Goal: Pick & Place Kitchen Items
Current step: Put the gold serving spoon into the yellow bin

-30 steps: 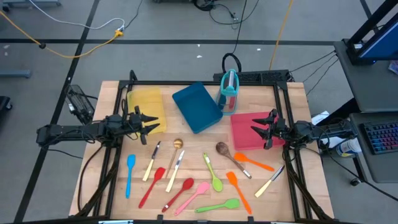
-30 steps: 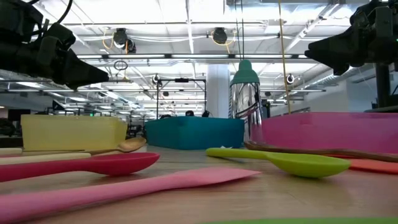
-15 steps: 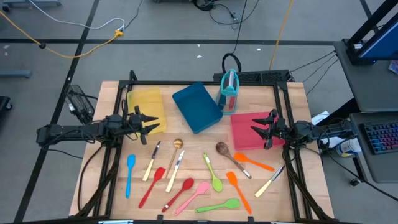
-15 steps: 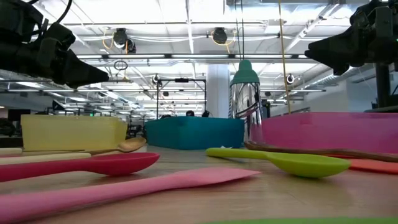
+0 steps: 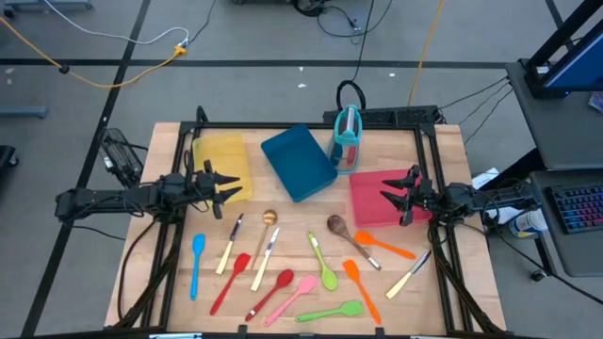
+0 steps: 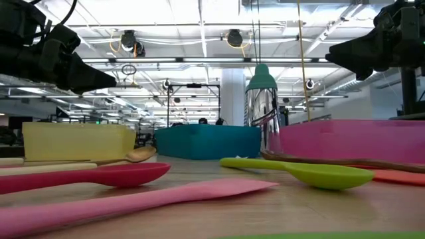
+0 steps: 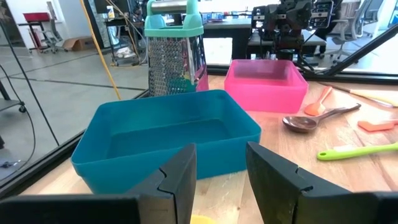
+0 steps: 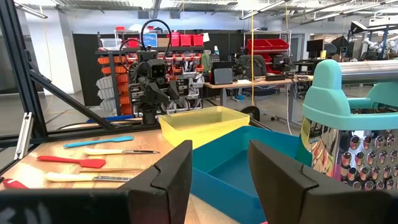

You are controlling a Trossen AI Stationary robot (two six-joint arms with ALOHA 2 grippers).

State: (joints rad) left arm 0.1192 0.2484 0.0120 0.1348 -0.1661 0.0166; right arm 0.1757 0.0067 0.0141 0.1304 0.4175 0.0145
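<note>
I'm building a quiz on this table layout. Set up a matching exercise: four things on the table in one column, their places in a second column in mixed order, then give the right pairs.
Things:
1. yellow tray
2. blue tray
3. red tray
4. blue spoon

Places:
A. far left of the utensil spread, at the front of the table
B. back of the table, in the middle, next to the teal grater
C. beside the left gripper
D. beside the right gripper

Pairs: 1-C, 2-B, 3-D, 4-A
</note>
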